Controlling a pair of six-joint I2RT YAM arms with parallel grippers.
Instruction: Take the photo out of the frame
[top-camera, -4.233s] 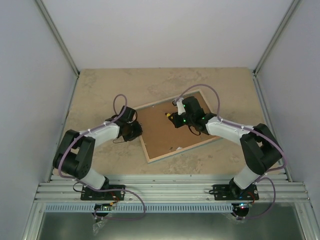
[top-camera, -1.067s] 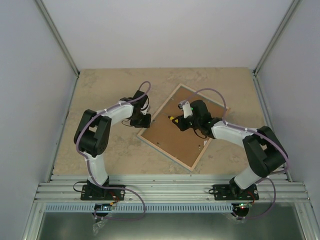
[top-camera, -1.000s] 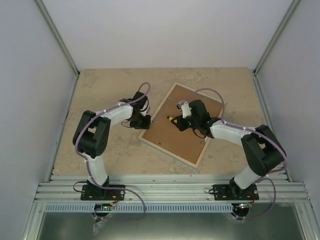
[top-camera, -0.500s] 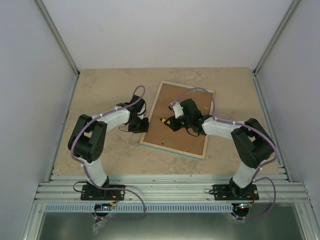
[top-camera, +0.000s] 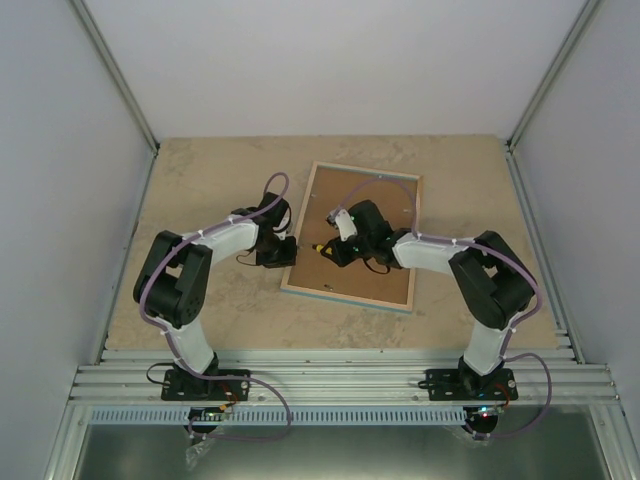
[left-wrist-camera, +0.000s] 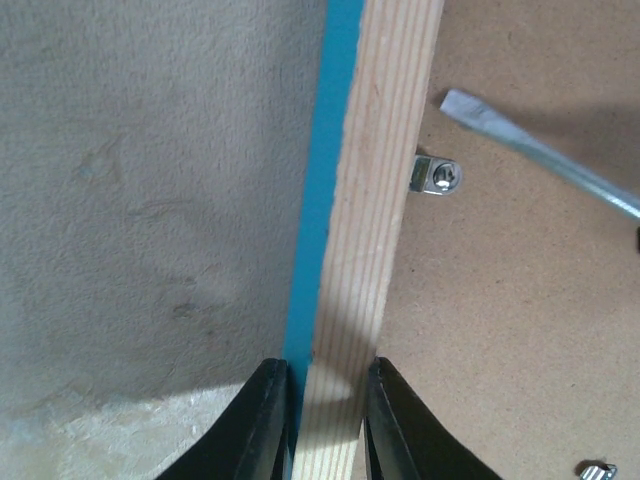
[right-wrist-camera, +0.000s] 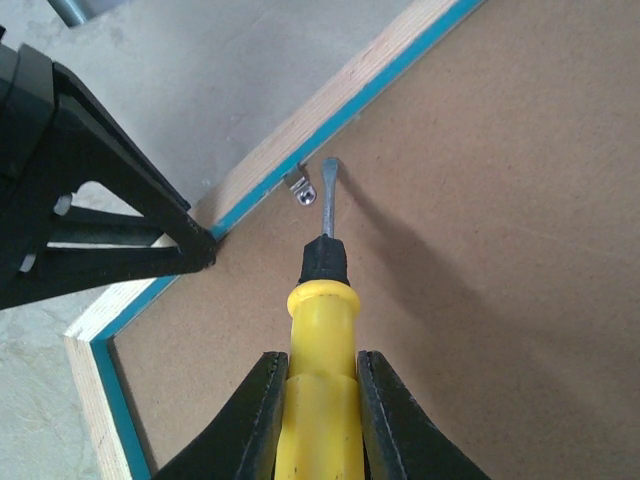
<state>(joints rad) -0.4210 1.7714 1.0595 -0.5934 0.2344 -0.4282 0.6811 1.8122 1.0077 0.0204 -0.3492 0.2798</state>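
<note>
The frame (top-camera: 345, 299) lies face down on the table, its light wood back and turquoise edge (left-wrist-camera: 375, 200) up, with the brown backing board (top-camera: 375, 280) filling it. The photo is hidden under the board. My left gripper (left-wrist-camera: 325, 400) is shut on the frame's left border (top-camera: 290, 252). My right gripper (right-wrist-camera: 318, 400) is shut on a yellow-handled screwdriver (right-wrist-camera: 318, 330) above the board. The screwdriver's flat tip sits right by a small metal clip (right-wrist-camera: 300, 187) at the border's inner edge. The same clip (left-wrist-camera: 435, 178) and the blade (left-wrist-camera: 540, 160) show in the left wrist view.
Beige stone-patterned tabletop (top-camera: 200, 180) surrounds the frame, with grey walls on three sides. Another metal clip (left-wrist-camera: 595, 470) sits lower on the backing board. The arms' bases stand on a metal rail (top-camera: 340, 380) at the near edge.
The frame has turned counter-clockwise, from a diamond stance to nearly square with the table. Both grippers moved left with it, and the left jaws opened a little on the border.
</note>
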